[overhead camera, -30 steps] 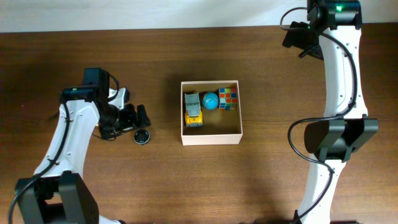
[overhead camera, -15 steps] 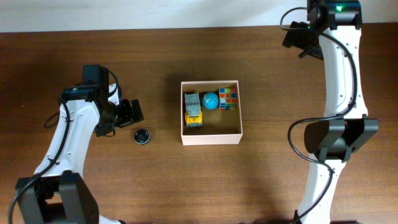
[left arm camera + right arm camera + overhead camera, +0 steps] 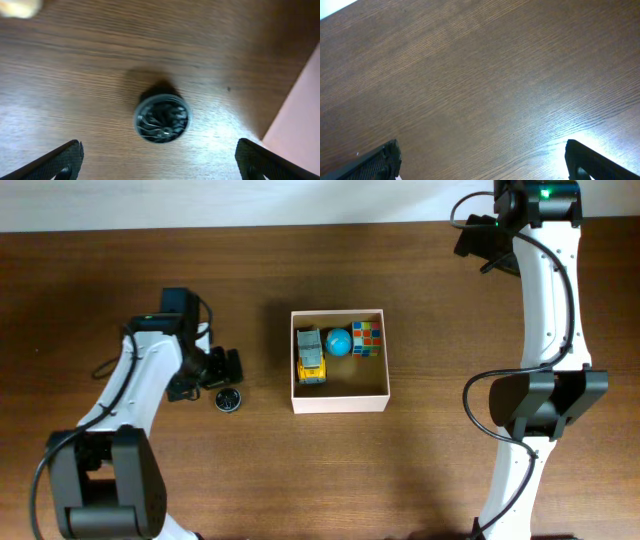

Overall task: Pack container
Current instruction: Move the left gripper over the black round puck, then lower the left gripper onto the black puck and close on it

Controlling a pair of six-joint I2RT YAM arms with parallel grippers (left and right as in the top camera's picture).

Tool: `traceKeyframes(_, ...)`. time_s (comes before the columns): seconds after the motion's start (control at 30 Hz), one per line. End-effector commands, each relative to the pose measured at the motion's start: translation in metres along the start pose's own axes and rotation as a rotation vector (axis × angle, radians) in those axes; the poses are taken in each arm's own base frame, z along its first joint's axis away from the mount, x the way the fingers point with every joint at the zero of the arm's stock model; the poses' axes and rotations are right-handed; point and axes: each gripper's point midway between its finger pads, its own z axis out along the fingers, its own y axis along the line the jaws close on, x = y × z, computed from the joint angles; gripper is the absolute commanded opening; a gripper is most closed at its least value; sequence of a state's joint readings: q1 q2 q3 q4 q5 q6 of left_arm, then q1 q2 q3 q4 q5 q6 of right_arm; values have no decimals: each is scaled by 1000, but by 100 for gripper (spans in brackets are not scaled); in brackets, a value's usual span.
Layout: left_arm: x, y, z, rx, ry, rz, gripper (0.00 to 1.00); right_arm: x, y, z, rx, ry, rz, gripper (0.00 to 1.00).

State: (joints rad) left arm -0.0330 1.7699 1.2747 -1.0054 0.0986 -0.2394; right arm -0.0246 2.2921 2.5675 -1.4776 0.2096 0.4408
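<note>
The container (image 3: 345,393) is a square white-walled box with a tan floor at the table's middle. In its back half lie a yellow toy truck (image 3: 311,357), a blue ball (image 3: 338,341) and a colourful cube (image 3: 367,338). A small round black toy (image 3: 228,399) lies on the table to the left of the box. My left gripper (image 3: 223,368) hovers just behind this toy, open. In the left wrist view the black toy (image 3: 162,119) sits ahead of the wide-apart fingers of the left gripper (image 3: 160,160), with the container's wall (image 3: 300,115) at the right. My right gripper (image 3: 478,242) is open over bare wood at the back right.
The dark wooden table (image 3: 430,460) ends at a pale wall strip along the back. The right arm's base (image 3: 540,410) stands right of the box. The right wrist view shows only wood between the fingers of the right gripper (image 3: 482,157).
The left arm first drew back to the left, then swung right again, so its open gripper is back just behind the black toy. The right arm and the toys have not moved.
</note>
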Motion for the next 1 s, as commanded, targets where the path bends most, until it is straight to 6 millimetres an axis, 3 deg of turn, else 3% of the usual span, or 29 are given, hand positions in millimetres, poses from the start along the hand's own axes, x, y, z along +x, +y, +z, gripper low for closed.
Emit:
traceKeyframes(0.0,6,-9,6,-14,25,90,99,-3,-4,-6,7,-16,12,99)
traceKeyframes(0.3,21,-9,30,-73,114,122,99,-3,-4,-6,7,-16,12,99)
traceKeyframes(0.97,13,-4,46,-102,99,125,99,-3,-4,-6,7,-16,12,99)
